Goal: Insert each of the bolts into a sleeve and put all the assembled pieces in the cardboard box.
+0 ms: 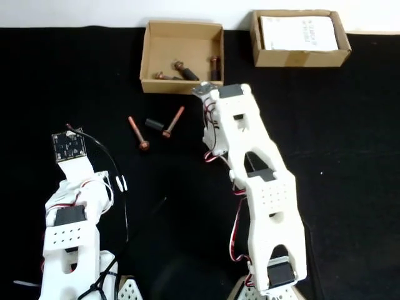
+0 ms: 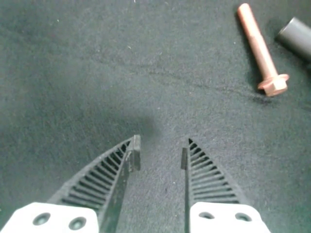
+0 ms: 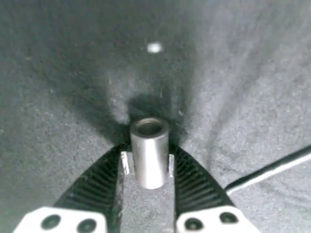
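Observation:
Two copper bolts (image 1: 136, 132) (image 1: 174, 122) lie on the black table with a black sleeve (image 1: 154, 124) between them. The cardboard box (image 1: 152, 47) behind them holds bolts in sleeves (image 1: 186, 70). My left gripper (image 2: 160, 151) hangs open over bare cloth, well short of the nearer bolt (image 2: 261, 49) and the sleeve (image 2: 296, 35). My right gripper (image 3: 147, 162) is shut on a silver-grey sleeve (image 3: 148, 150) that lies flat between its fingers, open end pointing away from the gripper. The right arm (image 1: 250, 156) stretches toward the box's near right corner.
A second cardboard box (image 1: 299, 57) holding white paper stands at the back right. A black cable (image 1: 115, 181) runs beside the left arm (image 1: 69, 212). A light cable (image 3: 272, 167) lies on the cloth near the right gripper.

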Available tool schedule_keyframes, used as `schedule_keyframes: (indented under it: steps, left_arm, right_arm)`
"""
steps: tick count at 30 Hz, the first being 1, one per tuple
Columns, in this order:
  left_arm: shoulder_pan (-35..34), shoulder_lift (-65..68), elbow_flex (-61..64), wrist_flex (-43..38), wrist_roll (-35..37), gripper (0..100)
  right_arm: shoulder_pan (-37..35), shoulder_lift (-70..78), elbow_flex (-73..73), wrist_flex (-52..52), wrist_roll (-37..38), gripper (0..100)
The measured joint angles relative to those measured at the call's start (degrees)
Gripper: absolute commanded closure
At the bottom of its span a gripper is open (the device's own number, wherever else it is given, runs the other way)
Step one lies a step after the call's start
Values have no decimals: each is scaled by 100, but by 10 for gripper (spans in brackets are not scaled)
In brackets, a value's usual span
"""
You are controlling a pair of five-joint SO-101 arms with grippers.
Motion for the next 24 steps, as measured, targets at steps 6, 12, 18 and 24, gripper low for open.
schedule_keyframes:
  steps: [6,12,18,24]
  left_arm:
    - [202,0,-1538,1653,352,842]
    - [1451,642,-2936,2514,343,822]
    - [1618,2840,-4642,2971,343,822]
    - [1644,5433,-7191,4079,923,819]
  right_arm:
    - [492,-1064,-211,712,0,992]
    - [1125,-2848,1204,747,0,992]
    - [1635,-4185,3912,-563,-18,992]
    - [2101,-4844,6998,-3262,-967,992]
